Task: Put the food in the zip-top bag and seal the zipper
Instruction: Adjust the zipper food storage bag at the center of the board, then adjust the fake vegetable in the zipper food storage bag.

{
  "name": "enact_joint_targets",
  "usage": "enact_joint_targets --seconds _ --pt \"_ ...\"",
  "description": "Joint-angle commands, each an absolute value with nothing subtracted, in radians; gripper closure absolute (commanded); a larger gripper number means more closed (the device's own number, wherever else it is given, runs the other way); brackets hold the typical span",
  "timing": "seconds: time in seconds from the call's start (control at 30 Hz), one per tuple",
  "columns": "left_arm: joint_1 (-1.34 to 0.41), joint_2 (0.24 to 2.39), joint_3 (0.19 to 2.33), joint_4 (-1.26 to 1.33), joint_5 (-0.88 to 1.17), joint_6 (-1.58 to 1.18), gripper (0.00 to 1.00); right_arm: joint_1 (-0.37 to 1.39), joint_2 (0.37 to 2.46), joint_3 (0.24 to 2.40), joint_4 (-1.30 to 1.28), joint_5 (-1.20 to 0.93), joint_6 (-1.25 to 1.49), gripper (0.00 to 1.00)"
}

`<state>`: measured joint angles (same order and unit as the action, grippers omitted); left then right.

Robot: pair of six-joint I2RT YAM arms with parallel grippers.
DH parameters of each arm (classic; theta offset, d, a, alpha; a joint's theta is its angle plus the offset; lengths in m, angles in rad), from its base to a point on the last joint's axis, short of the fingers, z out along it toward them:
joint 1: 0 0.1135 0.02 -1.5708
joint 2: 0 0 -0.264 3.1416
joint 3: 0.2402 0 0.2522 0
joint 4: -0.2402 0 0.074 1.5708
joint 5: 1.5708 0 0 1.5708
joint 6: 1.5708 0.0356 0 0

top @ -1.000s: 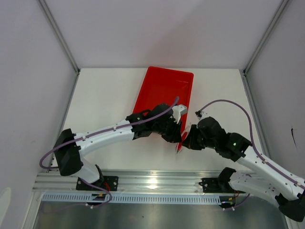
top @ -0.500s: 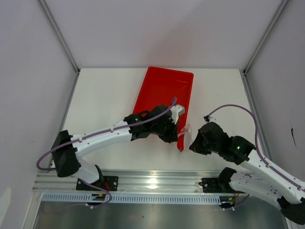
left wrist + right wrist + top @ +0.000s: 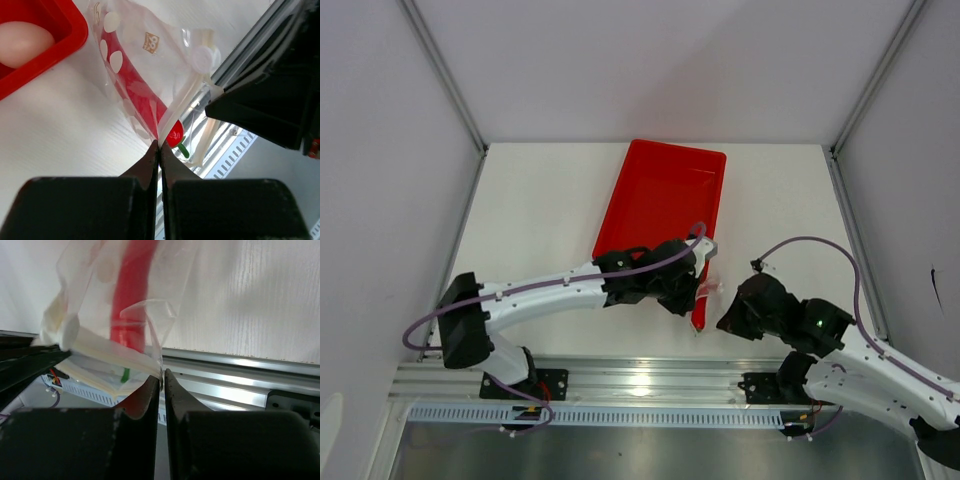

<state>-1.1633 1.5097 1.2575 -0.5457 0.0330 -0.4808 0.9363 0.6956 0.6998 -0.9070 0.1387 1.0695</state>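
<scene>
The zip-top bag (image 3: 150, 65) hangs clear and crinkly with the red chili pepper (image 3: 137, 92) inside it. My left gripper (image 3: 160, 145) is shut on the bag's edge by the pale zipper strip (image 3: 185, 100). My right gripper (image 3: 162, 376) has its jaws closed on a corner of the bag (image 3: 100, 300) beside the zipper strip (image 3: 107, 354). In the top view the bag (image 3: 704, 296) sits between the left gripper (image 3: 692, 288) and the right gripper (image 3: 724, 316), near the table's front edge. The pinkish-white ball (image 3: 22, 42) lies in the red tray (image 3: 65, 42). The yellow fruit is out of view.
The red tray (image 3: 660, 190) lies at the middle back of the table, its near corner under my left arm. The metal rail (image 3: 640, 380) runs along the front edge just below the bag. White walls enclose the sides.
My left gripper has moved toward the front edge with the bag. My right gripper pulled back to the right, then settled lower at the bag's near corner.
</scene>
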Motion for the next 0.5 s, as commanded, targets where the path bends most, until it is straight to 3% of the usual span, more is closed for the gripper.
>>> enact_joint_targets --seconds 0.0,0.27,0.47 --pt "-1.187 1.554 1.307 -0.551 -0.023 -0.511 0.99 0.951 0.677 0.696 -0.911 0.175 1.106 0.88" --pt "-1.198 1.595 1.298 -0.499 0.032 -0.537 0.99 0.979 0.647 0.733 -0.934 0.179 1.103 0.65" --pt "-1.218 1.632 1.339 -0.502 0.04 -0.535 0.99 1.015 0.621 0.794 -0.966 0.195 1.112 0.62"
